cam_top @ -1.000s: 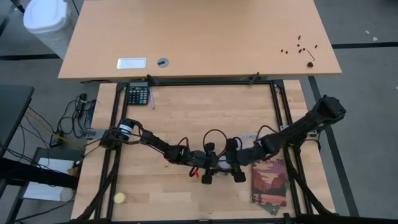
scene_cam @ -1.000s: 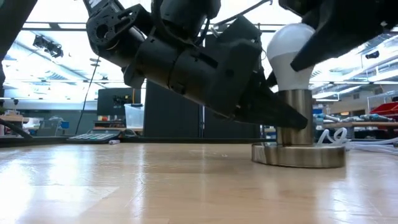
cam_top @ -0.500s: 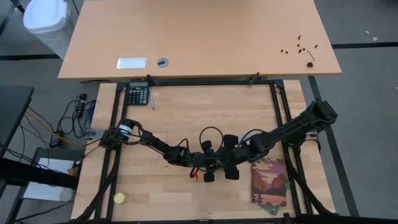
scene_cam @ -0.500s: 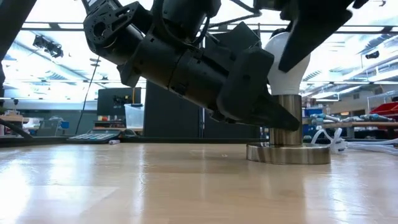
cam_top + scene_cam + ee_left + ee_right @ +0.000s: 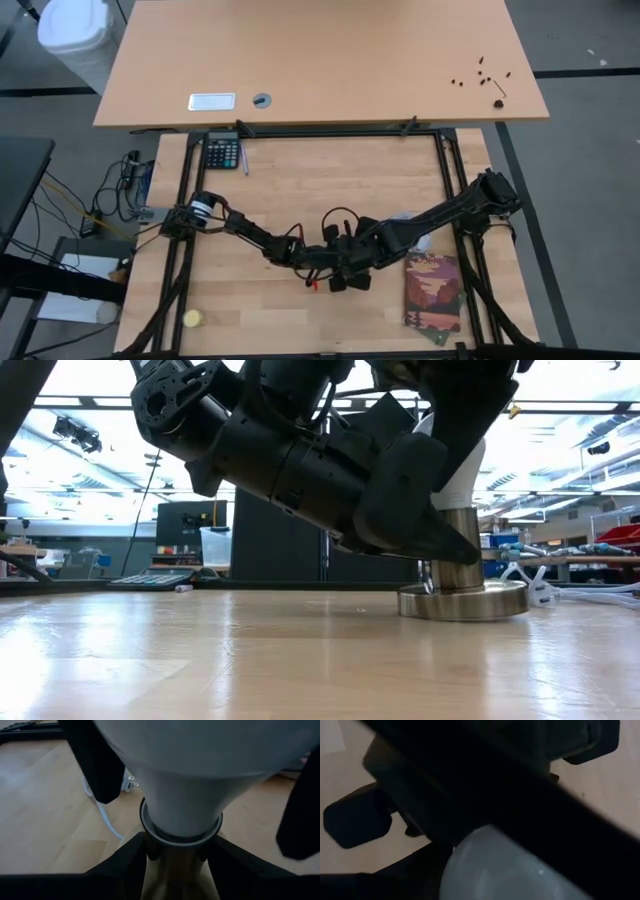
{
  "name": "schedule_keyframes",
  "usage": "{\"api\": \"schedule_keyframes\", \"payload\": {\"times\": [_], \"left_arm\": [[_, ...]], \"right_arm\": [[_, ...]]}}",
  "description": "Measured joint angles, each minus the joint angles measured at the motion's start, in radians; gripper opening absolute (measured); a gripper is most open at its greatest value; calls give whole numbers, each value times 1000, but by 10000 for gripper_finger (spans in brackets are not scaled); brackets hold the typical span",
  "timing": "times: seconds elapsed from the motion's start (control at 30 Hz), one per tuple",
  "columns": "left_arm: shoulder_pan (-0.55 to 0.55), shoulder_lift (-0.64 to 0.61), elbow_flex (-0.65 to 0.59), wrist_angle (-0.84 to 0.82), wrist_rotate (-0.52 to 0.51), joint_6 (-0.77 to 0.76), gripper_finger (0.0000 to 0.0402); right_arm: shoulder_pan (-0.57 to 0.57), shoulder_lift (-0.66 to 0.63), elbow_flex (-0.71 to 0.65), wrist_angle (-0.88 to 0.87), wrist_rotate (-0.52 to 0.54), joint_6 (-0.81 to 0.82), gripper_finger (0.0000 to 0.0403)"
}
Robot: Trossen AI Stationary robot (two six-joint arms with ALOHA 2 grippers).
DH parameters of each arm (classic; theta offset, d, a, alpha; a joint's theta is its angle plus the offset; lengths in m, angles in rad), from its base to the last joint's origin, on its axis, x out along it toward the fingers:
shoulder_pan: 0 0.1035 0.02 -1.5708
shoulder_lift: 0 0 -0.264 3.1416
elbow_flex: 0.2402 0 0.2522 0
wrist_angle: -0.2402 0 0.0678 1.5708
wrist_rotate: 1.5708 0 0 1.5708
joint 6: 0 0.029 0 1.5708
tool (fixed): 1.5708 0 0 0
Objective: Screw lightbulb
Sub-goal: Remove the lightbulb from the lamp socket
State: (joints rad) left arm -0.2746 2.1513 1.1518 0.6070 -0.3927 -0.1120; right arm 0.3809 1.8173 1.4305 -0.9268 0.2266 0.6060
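Upright, lightbulb (image 5: 182, 795) stands base-down in socket (image 5: 462, 598), prob. claw-gripped.

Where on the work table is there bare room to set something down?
Free: the stretch between the calculator and the far right frame rail, and between the yellow ball and the booklet. Crowded: mid-table, both grippers at the lightbulb.

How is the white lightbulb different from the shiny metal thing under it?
The lightbulb is white and frosted; the metal socket is silvery and shiny. The lightbulb swells out rounded toward its top; the socket is a straight tube on a flat round disc. The lightbulb sits up on top, off the table; the socket rests on it. Both stand upright, joined, with a robot arm's fingers around them.
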Motion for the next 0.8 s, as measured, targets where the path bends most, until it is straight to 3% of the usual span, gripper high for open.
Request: {"api": "schedule_keyframes", "payload": {"times": [0.43, 0.8], "left_arm": [[-7, -2, 1, 1, -5, 1, 190], [-7, -2, 1, 0, -5, 1, 190]], "right_arm": [[-28, -37, 39, -115, -119, -42, 309], [-43, -36, 61, -108, -120, -106, 309]]}}
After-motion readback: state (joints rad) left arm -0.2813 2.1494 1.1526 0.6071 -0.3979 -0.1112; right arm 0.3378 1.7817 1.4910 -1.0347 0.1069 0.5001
